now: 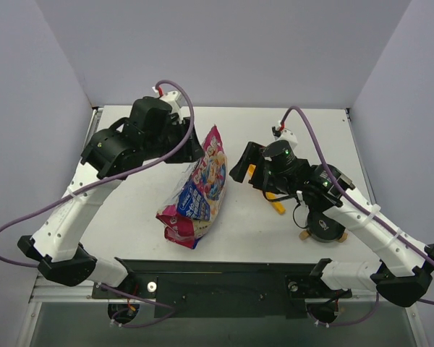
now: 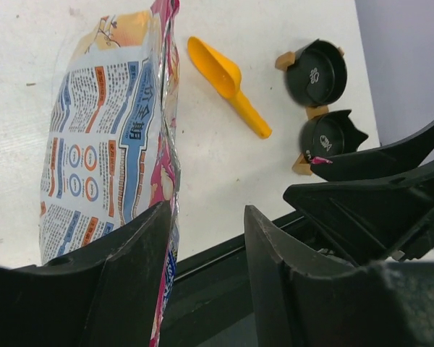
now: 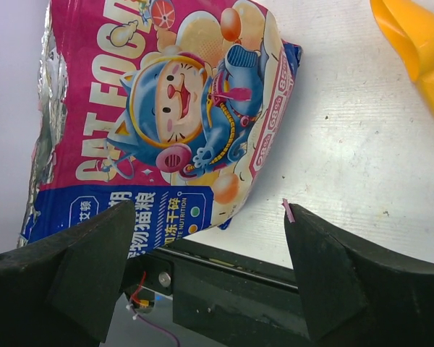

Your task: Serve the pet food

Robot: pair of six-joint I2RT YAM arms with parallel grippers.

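While left gripper (image 2: 206, 211) and right gripper (image 3: 208, 211) both gape empty, bag (image 1: 199, 191) lies on table (image 1: 253, 228) between them, edge just beside one left-gripper finger (image 2: 130, 275); kibble hidden.

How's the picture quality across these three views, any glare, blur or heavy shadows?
Top external view: soft, even light, only a faint shadow beside the cat food bag. Left wrist view: bag print and yellow scoop are sharp; the left pincer looms dark near the lens. Right wrist view: the bag's foil edge glints at left, print legible.
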